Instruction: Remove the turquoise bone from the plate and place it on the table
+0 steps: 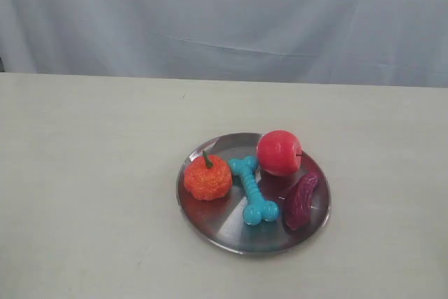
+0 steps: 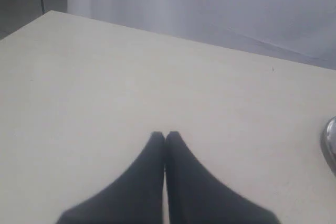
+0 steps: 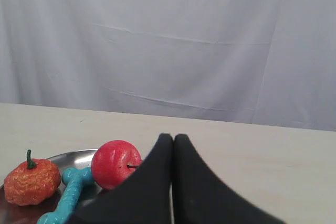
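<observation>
The turquoise bone [image 1: 253,190] lies in the middle of the round silver plate [image 1: 222,232] on the pale table [image 1: 84,173]; the bone [image 3: 67,194] also shows in the right wrist view on the plate [image 3: 73,157]. Neither arm appears in the exterior view. My left gripper [image 2: 165,136] is shut with nothing in it, over bare table [image 2: 105,77], with the plate's rim [image 2: 329,142] off to one side. My right gripper [image 3: 172,139] is shut too, empty, hovering short of the plate.
On the plate with the bone are an orange toy pumpkin [image 1: 208,177], a red apple [image 1: 278,152] and a dark purple-red oblong toy [image 1: 301,199]. A pale grey cloth backdrop [image 1: 224,19] hangs behind the table's far edge.
</observation>
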You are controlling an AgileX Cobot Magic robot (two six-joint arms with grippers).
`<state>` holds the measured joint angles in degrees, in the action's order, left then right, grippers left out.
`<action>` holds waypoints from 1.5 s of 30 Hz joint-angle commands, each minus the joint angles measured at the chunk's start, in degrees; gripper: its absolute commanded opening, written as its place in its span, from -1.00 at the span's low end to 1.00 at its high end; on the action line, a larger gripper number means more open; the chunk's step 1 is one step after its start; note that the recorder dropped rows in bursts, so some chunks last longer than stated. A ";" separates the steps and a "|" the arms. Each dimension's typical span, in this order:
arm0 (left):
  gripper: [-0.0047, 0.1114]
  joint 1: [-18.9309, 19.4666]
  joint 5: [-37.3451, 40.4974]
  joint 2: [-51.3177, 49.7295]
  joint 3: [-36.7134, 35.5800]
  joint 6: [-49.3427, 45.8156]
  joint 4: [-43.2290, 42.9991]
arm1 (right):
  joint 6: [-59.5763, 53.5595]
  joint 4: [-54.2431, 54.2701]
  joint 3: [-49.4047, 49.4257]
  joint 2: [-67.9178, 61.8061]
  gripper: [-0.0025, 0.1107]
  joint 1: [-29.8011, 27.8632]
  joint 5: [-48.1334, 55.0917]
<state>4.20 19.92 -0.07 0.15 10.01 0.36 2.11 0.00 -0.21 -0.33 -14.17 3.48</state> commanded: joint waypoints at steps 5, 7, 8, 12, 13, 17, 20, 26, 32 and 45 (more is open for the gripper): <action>-0.92 0.26 -0.31 0.07 -0.15 0.11 -0.36 | 0.01 0.00 0.21 0.33 -0.96 -0.39 -0.59; -0.92 0.26 -0.31 0.07 -0.15 0.11 -0.36 | 0.01 0.00 0.21 0.33 -0.96 -0.39 -0.59; -0.92 0.26 -0.31 0.07 -0.15 0.11 -0.36 | 0.01 0.00 0.21 0.33 -0.96 -0.39 -0.59; -0.92 0.26 -0.31 0.07 -0.15 0.11 -0.36 | 0.01 0.00 0.21 0.33 -0.96 -0.39 -0.59; -0.92 0.26 -0.31 0.07 -0.15 0.11 -0.36 | 0.01 0.00 0.21 0.33 -0.96 -0.39 -0.59; -0.92 0.26 -0.31 0.07 -0.15 0.11 -0.36 | 0.01 0.00 0.21 0.33 -0.96 -0.39 -0.59; -0.92 0.26 -0.31 0.07 -0.15 0.11 -0.36 | 0.01 0.00 0.21 0.33 -0.96 -0.39 -1.11; -0.92 0.26 -0.31 0.07 -0.15 0.11 -0.36 | 0.01 0.00 0.21 0.33 -0.96 -0.39 -6.47; -0.92 0.26 -0.31 0.07 -0.15 0.11 -0.36 | 3.95 0.00 0.21 0.33 -0.96 -0.39 -10.55; -0.92 0.26 -0.31 0.07 -0.15 0.11 -0.36 | 7.79 1.73 -8.05 -4.77 -0.96 -0.17 3.15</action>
<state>4.20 19.92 -0.07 0.15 10.01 0.36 9.49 0.00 -4.38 -2.15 -14.17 2.15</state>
